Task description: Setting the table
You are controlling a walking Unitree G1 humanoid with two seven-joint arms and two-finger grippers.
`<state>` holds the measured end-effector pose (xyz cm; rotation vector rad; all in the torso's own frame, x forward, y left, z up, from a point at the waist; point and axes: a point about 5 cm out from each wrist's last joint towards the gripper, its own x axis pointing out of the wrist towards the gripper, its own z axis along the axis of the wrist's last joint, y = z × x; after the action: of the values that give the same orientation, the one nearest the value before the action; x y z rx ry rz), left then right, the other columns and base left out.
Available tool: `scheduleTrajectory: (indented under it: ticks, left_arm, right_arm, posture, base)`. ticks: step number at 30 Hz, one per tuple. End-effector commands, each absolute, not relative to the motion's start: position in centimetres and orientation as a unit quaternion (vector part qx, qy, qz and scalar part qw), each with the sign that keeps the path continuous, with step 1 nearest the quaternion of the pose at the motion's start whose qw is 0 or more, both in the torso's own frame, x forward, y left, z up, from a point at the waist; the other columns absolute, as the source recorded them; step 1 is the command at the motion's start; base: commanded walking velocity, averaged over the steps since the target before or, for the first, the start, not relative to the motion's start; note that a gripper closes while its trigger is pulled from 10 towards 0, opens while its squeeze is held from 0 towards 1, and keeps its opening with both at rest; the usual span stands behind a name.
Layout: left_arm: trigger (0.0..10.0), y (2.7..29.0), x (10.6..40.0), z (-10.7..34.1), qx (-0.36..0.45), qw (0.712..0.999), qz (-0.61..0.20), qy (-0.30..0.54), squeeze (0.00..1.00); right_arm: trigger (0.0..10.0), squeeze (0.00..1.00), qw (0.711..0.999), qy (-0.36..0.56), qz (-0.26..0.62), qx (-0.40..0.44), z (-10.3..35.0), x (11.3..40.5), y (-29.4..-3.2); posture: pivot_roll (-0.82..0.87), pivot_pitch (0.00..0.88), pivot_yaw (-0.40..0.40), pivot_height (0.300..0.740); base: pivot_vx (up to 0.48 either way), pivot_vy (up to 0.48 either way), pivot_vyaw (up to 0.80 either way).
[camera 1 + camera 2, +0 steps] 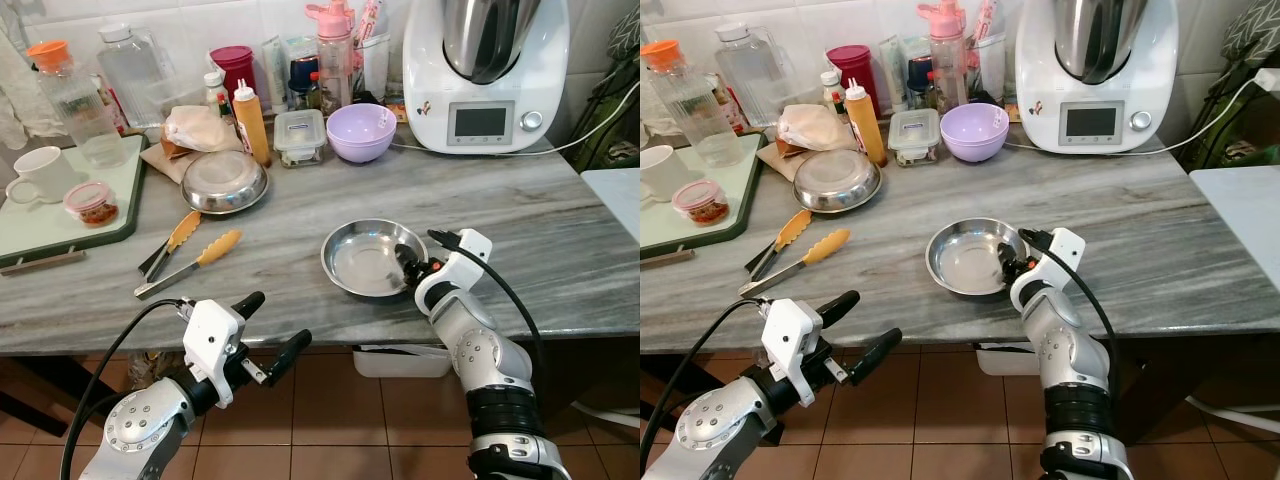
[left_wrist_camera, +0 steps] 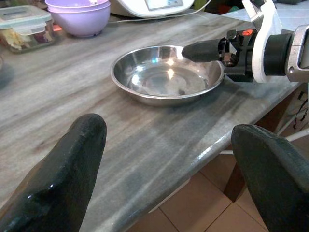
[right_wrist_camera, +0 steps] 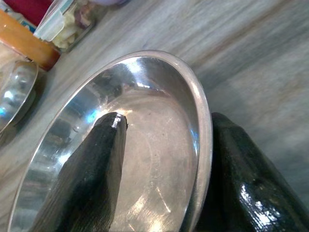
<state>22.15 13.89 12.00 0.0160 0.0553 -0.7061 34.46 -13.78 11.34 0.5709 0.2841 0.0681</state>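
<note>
Right gripper [image 1: 412, 262] straddles the plate [image 1: 365, 258] rim, one finger inside, one outside, not yet pinching it, a grip that once closed would let the shallow steel plate be slid or lifted. The plate sits on the counter [image 1: 540, 230] just ahead of it, near the front edge. Left gripper [image 1: 275, 328] hangs spread wide above and out past the counter edge, free to assist.

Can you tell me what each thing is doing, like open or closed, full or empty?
Steel plate: upright, empty, rim between right gripper's fingers.
Right gripper: one finger inside the plate, one outside its rim.
Left gripper: open, holding nothing, off the table edge.
Second steel plate: upside down.
Tongs: lying flat, untouched.
Purple bowl: upright.
Clear food box: lid on.
White mug: upright on the tray.
</note>
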Motion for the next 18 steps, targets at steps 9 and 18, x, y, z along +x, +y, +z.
scheduleTrajectory:
  ticks: [9, 18]
  left_arm:
    - [10.0, 13.9, 22.1, 11.9, 0.01, 0.939, -0.342, 0.03, 0.0]
    - [10.0, 13.9, 22.3, 11.8, 0.009, 0.939, -0.343, 0.029, 0.0]
  right_arm:
    - [10.0, 1.0, 0.962, 0.1, 0.083, 0.241, 13.1, 34.2, -12.7]
    - [10.0, 1.0, 0.981, 0.049, 0.08, 0.172, 14.3, 32.7, -14.2]
  posture:
    - [-0.17, 0.069, 0.103, 0.74]
    - [-0.18, 0.066, 0.102, 0.74]
  base:
    - [0.0, 0.0, 0.0]
    - [0.0, 0.0, 0.0]
